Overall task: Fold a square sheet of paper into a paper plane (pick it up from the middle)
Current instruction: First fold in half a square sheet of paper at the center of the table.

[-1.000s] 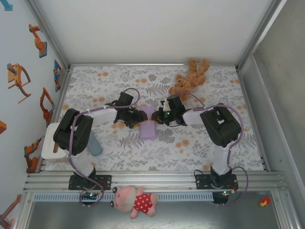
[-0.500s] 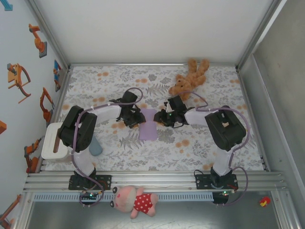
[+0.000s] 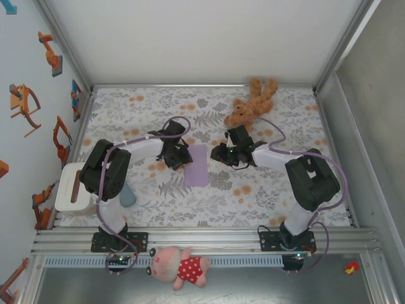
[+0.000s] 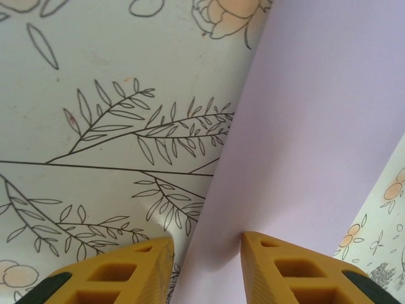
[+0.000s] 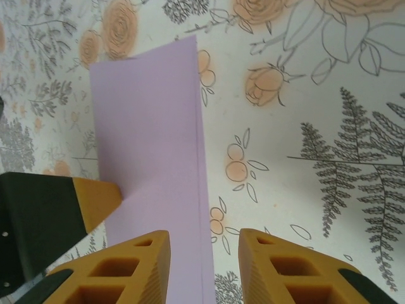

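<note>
1. Since a second ago, the right hand (image 3: 217, 154) has been drawn off the lilac sheet of paper (image 3: 197, 166) toward the right edge of the surface (image 3: 266, 190). The right arm's elbow has been swung the same way. The left hand (image 3: 181, 159) has been kept at the sheet's left long side.
2. The sheet is laid flat near the middle of the surface as a narrow rectangle, its long sides running from the near edge toward the far edge.
3. In the right wrist view, a fine line is seen running just inside the sheet's right long side.
4. The left hand is held partly open. In its wrist view one fingertip is seen over the floral surface and the other over the paper, with the sheet's left side passing between them. Nothing is gripped.
5. The right hand is likewise held at a moderate gap and is empty. The sheet's right long side is seen ending between its fingertips.
6. A brown teddy bear (image 3: 252, 104) is lying at the far edge, right of the middle and well apart from the sheet.
</note>
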Controlling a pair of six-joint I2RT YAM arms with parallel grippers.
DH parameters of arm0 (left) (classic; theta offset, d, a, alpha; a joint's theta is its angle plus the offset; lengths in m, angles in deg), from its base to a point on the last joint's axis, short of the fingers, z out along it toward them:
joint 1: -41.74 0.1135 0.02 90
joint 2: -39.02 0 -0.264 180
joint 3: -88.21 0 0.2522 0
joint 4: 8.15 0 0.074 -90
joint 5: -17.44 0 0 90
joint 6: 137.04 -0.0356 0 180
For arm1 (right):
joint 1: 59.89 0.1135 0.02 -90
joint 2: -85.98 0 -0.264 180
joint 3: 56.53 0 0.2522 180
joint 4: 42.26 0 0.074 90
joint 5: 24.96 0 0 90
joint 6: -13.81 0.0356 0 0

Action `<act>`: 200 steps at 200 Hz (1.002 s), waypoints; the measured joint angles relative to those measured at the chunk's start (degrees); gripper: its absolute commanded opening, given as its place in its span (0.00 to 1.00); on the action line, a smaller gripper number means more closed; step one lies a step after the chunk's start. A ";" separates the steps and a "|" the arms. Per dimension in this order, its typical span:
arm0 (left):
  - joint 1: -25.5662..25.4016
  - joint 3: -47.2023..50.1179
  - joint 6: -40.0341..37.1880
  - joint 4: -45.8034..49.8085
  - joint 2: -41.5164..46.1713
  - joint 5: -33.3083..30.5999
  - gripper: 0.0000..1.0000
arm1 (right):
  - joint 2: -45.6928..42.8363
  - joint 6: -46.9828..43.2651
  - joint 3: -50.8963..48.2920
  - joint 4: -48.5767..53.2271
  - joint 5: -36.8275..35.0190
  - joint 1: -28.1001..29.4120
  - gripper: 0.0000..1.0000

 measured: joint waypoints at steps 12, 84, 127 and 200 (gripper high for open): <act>0.00 -0.66 1.05 0.68 -0.55 -0.02 0.36 | 0.17 0.04 -0.22 -0.11 0.11 0.00 0.33; -0.20 -3.93 2.93 4.33 -2.73 -0.17 0.39 | 0.59 0.02 -1.18 -1.73 1.75 -0.04 0.32; -0.81 -5.29 1.73 6.16 -3.63 -1.09 0.39 | 0.83 0.04 -1.84 -2.80 2.23 -0.04 0.32; -1.18 -7.63 0.81 9.01 -5.07 -2.12 0.38 | 0.83 0.04 -2.01 -3.56 2.67 -0.04 0.31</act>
